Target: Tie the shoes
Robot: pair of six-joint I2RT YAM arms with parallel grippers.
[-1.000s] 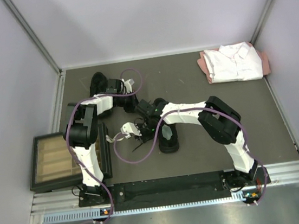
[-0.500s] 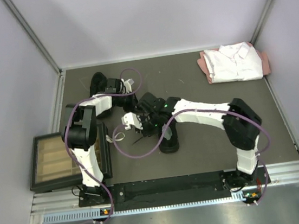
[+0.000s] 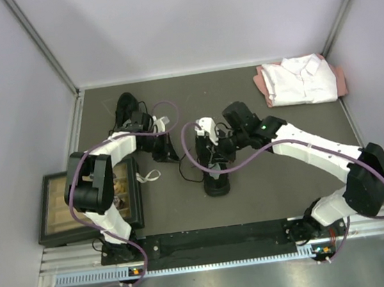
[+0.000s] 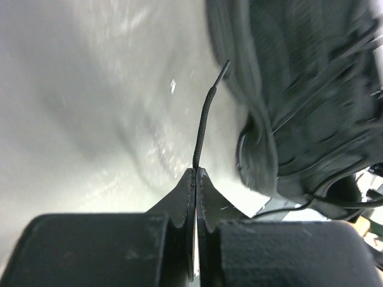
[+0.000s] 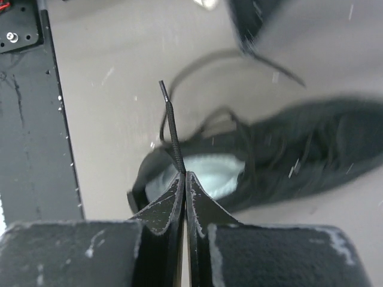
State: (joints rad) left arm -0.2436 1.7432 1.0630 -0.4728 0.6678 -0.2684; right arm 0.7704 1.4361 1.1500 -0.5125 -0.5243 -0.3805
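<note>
One black shoe [image 3: 216, 174] with a pale grey insole lies at the table's middle. The other black shoe [image 3: 127, 107] lies at the back left. My left gripper [image 3: 167, 149] sits between them, shut on a thin black lace end [image 4: 202, 125], with a black shoe [image 4: 305, 89] just to its right. My right gripper [image 3: 211, 147] hovers over the middle shoe [image 5: 287, 149]. It is shut on another lace end [image 5: 172, 134] that sticks up past its tips, above the insole [image 5: 209, 173].
A folded white shirt [image 3: 300, 80] lies at the back right. A dark framed tray [image 3: 67, 208] sits at the left edge beside the left arm. A small white scrap [image 3: 148, 177] lies near it. Walls close in the back and both sides.
My right gripper has swung from left of the middle shoe to over it, carrying its lace. My left gripper has moved a little toward the front.
</note>
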